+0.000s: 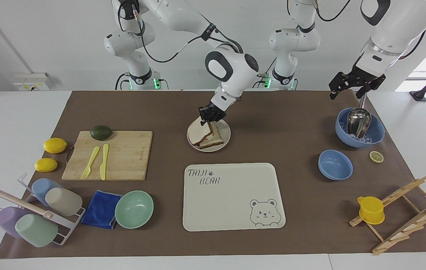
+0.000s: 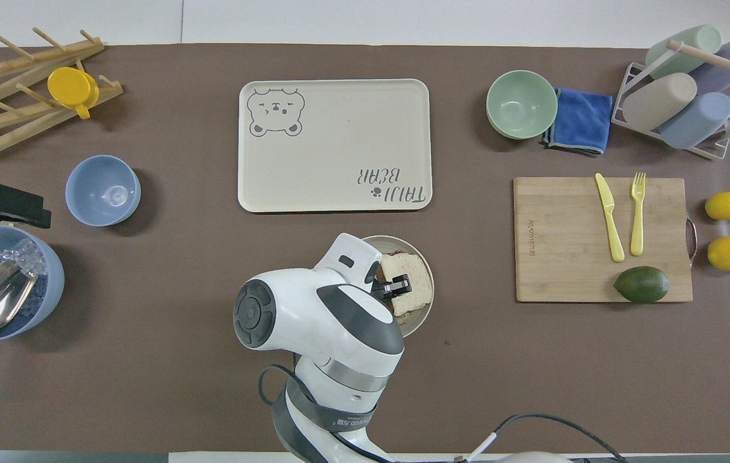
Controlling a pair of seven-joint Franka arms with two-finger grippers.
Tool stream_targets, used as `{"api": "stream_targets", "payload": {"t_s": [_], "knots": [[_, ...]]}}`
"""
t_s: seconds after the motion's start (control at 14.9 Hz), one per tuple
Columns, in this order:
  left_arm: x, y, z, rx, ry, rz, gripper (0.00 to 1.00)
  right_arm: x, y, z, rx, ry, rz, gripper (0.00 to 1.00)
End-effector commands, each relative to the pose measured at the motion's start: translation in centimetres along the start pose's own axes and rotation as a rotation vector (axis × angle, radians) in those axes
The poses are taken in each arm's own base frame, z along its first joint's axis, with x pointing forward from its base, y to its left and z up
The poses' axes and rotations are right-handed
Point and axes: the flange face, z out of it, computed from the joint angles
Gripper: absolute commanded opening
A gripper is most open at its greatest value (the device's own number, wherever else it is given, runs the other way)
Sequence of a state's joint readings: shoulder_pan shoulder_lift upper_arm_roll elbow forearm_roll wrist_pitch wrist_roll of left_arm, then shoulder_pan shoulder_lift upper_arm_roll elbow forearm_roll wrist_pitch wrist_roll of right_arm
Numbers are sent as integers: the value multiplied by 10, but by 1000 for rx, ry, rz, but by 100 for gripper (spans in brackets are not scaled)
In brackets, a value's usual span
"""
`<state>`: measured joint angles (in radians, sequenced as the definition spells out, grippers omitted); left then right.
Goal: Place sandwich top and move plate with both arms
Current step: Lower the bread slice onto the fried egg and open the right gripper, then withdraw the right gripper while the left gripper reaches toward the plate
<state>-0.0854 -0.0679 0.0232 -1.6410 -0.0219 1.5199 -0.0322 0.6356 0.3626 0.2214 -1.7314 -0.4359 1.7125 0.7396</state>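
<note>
Frame centre: right hand (image 1: 209,115) clamped on sandwich top (image 1: 200,132), tilting it onto plate (image 1: 225,141) w/ lower slice; left hand (image 1: 355,85), fingers apart, waits upper right.

One high camera faces the robots; another looks steeply down, sharing the table (image 1: 295,123).

The white table (image 1: 21,123) carries a brown mat (image 1: 280,123); on the mat lie a cream rectangular bear-printed tray (image 1: 231,210), a bamboo cutting board (image 1: 126,157), a small round beige plate (image 1: 227,132) and a mint-green bowl (image 1: 134,209).
</note>
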Motion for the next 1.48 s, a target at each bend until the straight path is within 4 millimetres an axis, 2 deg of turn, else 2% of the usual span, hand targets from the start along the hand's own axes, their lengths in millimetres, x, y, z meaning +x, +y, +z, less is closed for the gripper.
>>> {"api": "stream_targets", "payload": {"t_s": [0.0, 0.13, 0.27, 0.47, 0.54, 0.6, 0.74, 0.81, 0.87, 1.01, 1.21, 1.41], "knots": [[-4, -2, -5, -2, -5, -10, 100, -7, 2, 4, 36, -17, 28, 27], [-4, -2, -5, -4, -5, -10, 100, -7, -3, 0, 86, -19, 43, 50], [-4, -2, -5, -4, -5, -10, 100, -7, -6, -4, 108, -21, 57, 65], [-4, -2, -4, -4, -8, -10, 100, -8, -9, -10, 123, -22, 66, 69], [-4, -2, -4, -4, -10, -10, 100, -6, -8, -19, 149, -21, 75, 72], [-4, -2, -4, -4, -10, -10, 100, -1, -3, -28, 169, -15, 87, 73], [-4, -2, -5, -4, -7, -11, 100, 15, 21, -51, 249, -23, 138, 82], [-4, -2, -6, -4, -2, -11, 100, 23, 45, -59, 302, -32, 188, 95], [-5, -2, -7, -4, 2, -11, 100, 30, 65, -64, 352, -50, 228, 100], [-5, -2, -9, -5, 9, -14, 100, 43, 122, -67, 398, -43, 242, 100], [-7, 2, -6, -4, 5, -7, 100, 60, 228, -52, 413, -25, 277, 100], [-16, 11, 12, -12, 17, 1, 100, 45, 325, -50, 415, -40, 372, 100]]}}
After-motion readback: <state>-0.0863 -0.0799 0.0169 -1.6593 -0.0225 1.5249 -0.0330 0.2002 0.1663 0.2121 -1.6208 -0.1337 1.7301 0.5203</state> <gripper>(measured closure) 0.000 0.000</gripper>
